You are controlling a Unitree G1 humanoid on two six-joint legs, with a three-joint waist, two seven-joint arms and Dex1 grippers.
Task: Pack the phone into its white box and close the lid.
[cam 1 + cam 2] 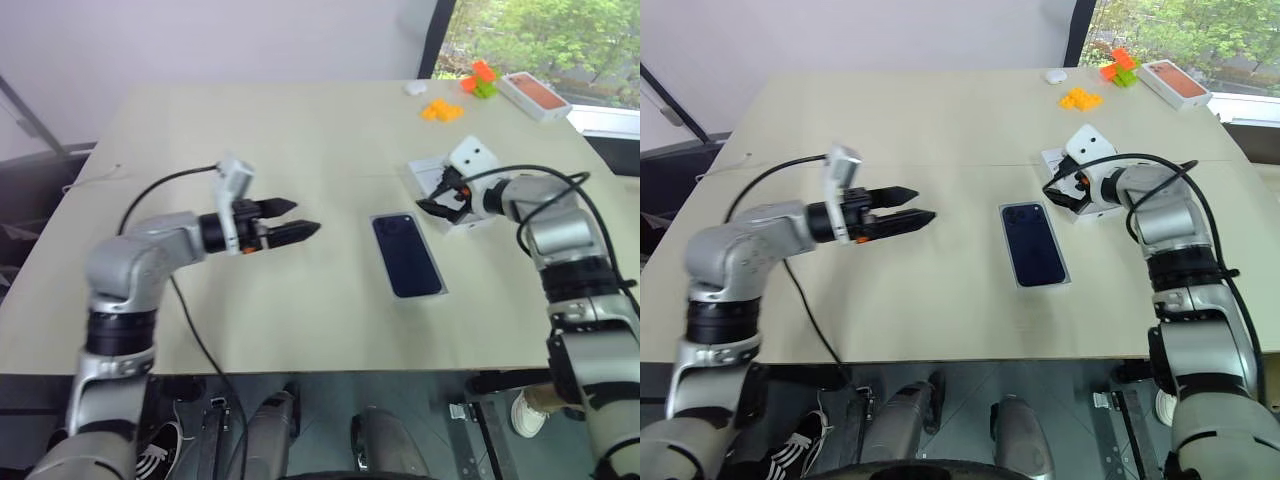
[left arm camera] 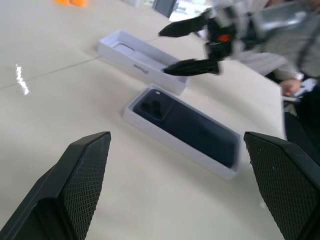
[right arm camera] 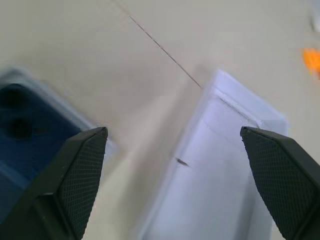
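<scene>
**Phone lies in its tray, lid still off**

While both hands hang above the pale beige desk [image 1: 300,130], the dark navy-blue glossy smartphone [image 1: 407,255] lies back-up inside the low white cardboard box [image 2: 150,131], its camera cluster at the far corner. This box sits flat near the middle of the desk, uncovered. Just beyond it and toward the robot's right lies a second shallow white cardboard piece, the lid [image 2: 131,56], open side up and apart from the box.

Left hand [image 1: 295,221] floats over bare desk well to the left of the box, pointing roughly level toward it, its two black fingers spread wide and holding nothing. Right hand [image 1: 435,198] hovers over the lid, fingers likewise spread wide and empty; I cannot tell whether a fingertip touches the lid's wall.

At the far right corner of the desk stand small orange blocks [image 1: 441,111], an orange-and-green block cluster [image 1: 480,80] and a white box with an orange-red top [image 1: 535,95].
</scene>
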